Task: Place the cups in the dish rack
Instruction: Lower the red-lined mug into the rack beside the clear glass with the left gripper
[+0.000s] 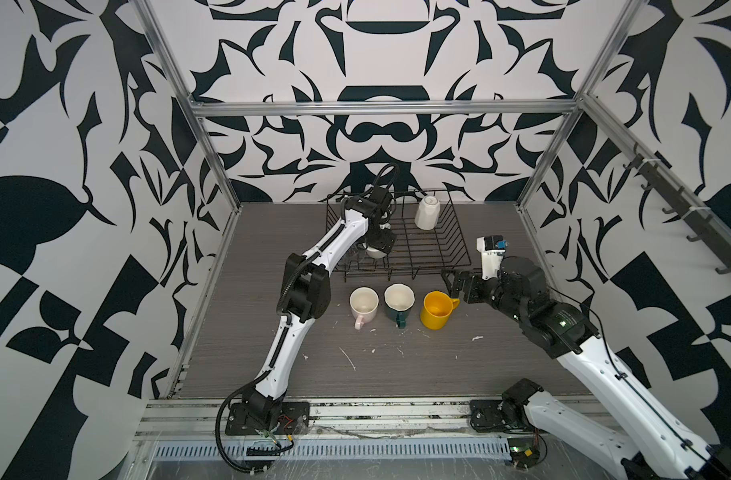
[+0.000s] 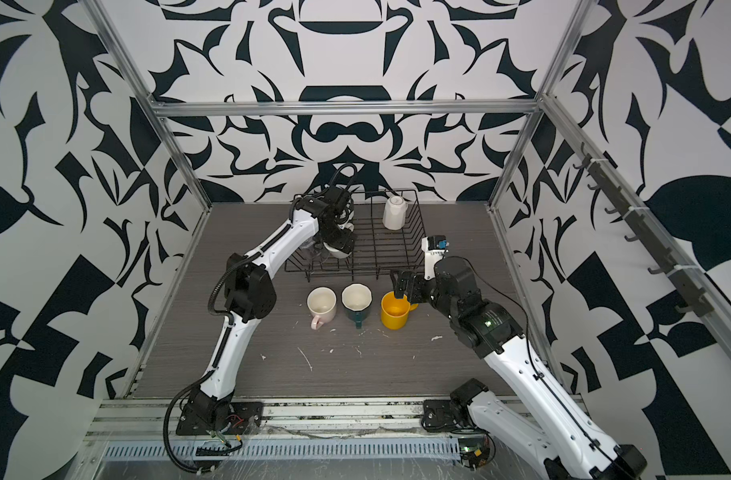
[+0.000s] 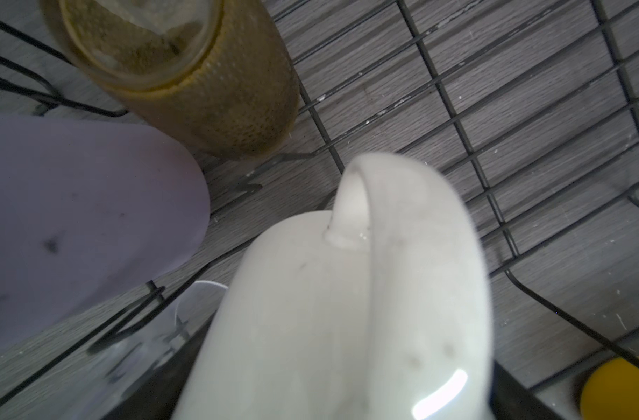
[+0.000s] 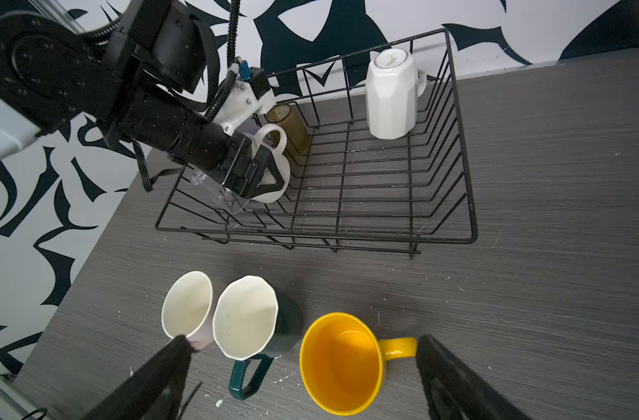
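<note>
One dish rack [image 1: 438, 265] is seen toward 12 o'clock on the grey table [image 1: 397, 374], its long axis laid from 9 to 3 o'clock in both top views. Eight cups are counted, one of each kind: five inside the rack and three on the table. At the rack's 1 o'clock corner a white faceted mug [image 1: 427, 212] is stood mouth down, its long axis upright and its handle turned to 3 o'clock. Four more are crowded along the rack's 9 o'clock side. An olive glass [image 3: 201, 94] is leaned a little off upright, and a lilac tumbler [image 3: 74, 225] is set just beside it. A clear glass [image 4: 221, 192] is also there, but its pose cannot be told. A cream mug [image 3: 347, 309] is placed with its handle turned up toward the wrist above it. The left gripper [image 1: 376, 249] is lowered over this mug with its jaws held wide on either side; whether the mug is actually gripped cannot be told. At 6 o'clock of the rack, three upright mugs are lined from 9 to 3 o'clock, mouths up: a pale pink mug [image 1: 363, 305], a dark green mug [image 1: 399, 301] and a yellow mug [image 1: 436, 309]. The pink and green handles are pointed to 6 o'clock, the yellow handle to 2 o'clock. The right gripper [image 4: 303, 340] is held near that handle, its fingers [image 4: 158, 374] spread wide.
</note>
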Controlling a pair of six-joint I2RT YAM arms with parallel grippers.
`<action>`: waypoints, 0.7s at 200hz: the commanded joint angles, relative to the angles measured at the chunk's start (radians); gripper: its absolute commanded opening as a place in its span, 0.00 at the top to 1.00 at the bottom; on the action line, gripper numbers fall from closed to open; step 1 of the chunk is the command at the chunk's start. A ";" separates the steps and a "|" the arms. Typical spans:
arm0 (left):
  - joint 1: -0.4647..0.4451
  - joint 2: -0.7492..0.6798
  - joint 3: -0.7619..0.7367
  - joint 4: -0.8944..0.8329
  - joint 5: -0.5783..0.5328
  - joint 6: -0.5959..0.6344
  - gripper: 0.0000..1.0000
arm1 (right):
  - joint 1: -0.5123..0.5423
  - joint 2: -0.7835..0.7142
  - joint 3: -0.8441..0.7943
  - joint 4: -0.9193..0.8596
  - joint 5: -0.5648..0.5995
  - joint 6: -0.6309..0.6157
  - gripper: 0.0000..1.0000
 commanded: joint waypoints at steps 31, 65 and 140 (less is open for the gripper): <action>-0.004 0.008 0.005 0.049 -0.006 0.002 0.05 | -0.006 0.005 -0.003 0.049 -0.008 -0.007 0.01; -0.004 -0.016 -0.021 0.082 0.001 0.006 0.04 | -0.006 0.005 -0.006 0.051 -0.010 -0.006 0.01; -0.004 -0.056 -0.058 0.131 0.026 -0.005 0.21 | -0.005 0.006 -0.005 0.055 -0.012 -0.007 0.02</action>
